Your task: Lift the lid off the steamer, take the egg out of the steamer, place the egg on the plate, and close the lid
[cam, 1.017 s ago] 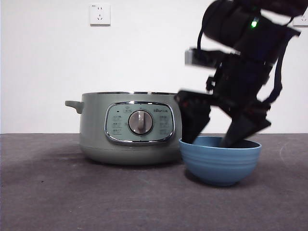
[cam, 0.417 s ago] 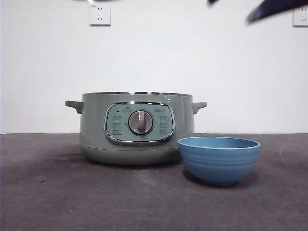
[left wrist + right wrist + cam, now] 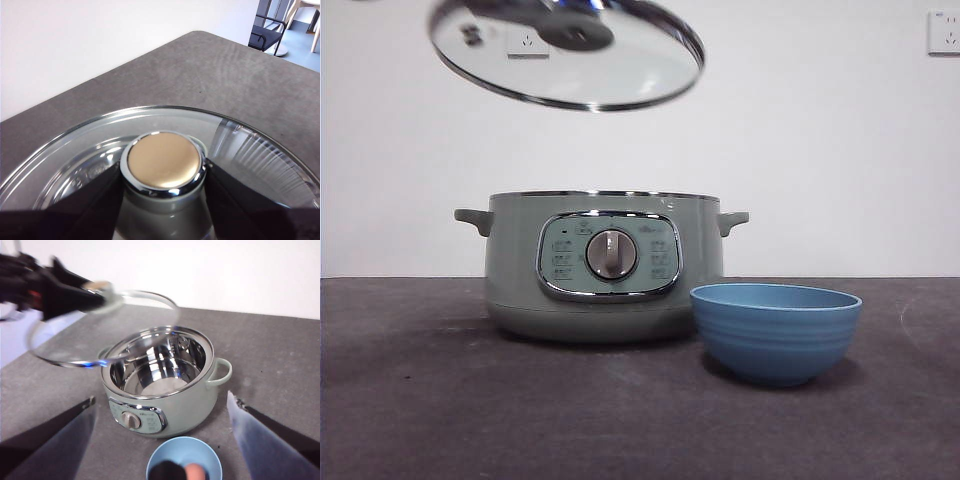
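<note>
Glass makes the lid (image 3: pixel 570 55) the delicate piece: stiff, smooth, likely slippery on the dome and weighty for its width, so the knob (image 3: pixel 164 162) at its centre looks like the only sound place to take hold of it, and any set-down wants to be gentle and level, rim to rim. The left gripper (image 3: pixel 162 192) has exactly that hold, its two black jaws pressed against the knob from either side. In the front view the lid hangs tilted, high above the left part of the steamer (image 3: pixel 605 265) and well clear of it; it is a clear dome ringed by a shiny steel rim, with the knob's flat top showing pale and chrome-edged in the left wrist view. The steamer stands open on the dark grey table (image 3: pixel 420 400), a squat sage-green pot with a small handle at each side, a chrome-framed control panel and a silver dial (image 3: pixel 612 254); the right wrist view shows its bright steel interior with no egg in it. The blue bowl (image 3: pixel 776 330), faintly ribbed, sits just beside the steamer on the dial side, and from above a pale rounded thing, probably the egg (image 3: pixel 194 472), lies in it, half cut off by the frame edge. The right gripper (image 3: pixel 165 440) hovers above the bowl, jaws spread wide and empty. By my reading, only closing the lid is left.
</note>
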